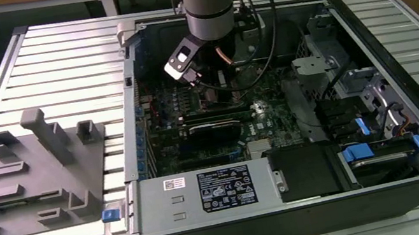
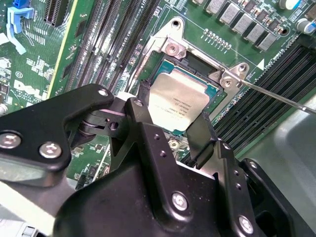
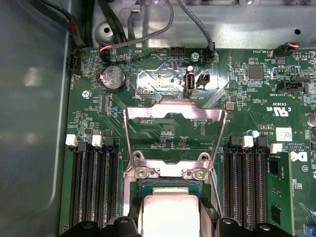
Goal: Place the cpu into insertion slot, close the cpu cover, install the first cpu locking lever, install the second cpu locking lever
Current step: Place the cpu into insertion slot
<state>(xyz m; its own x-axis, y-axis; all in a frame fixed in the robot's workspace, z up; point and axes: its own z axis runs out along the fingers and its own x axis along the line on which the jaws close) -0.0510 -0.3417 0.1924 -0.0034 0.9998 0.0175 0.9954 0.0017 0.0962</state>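
Gripper [image 2: 175, 111] grasps the cpu [image 2: 180, 98] over the slot [image 2: 195, 61], near 12 o'clock of the case [image 1: 297, 225] in the exterior view. Cover [image 3: 207, 112] stands open; seating, closing and locking remain.

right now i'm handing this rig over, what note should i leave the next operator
Claw: shut on the cpu, gripping two opposite edges.
The cpu is just above the slot; it is not yet seated.
Cover: open, tilted up off the slot.
Lever: lies free beside the slot, not latched.
Done: cpu is at the slot.
Not yet done: cpu seated and released, cover closed, levers latched.
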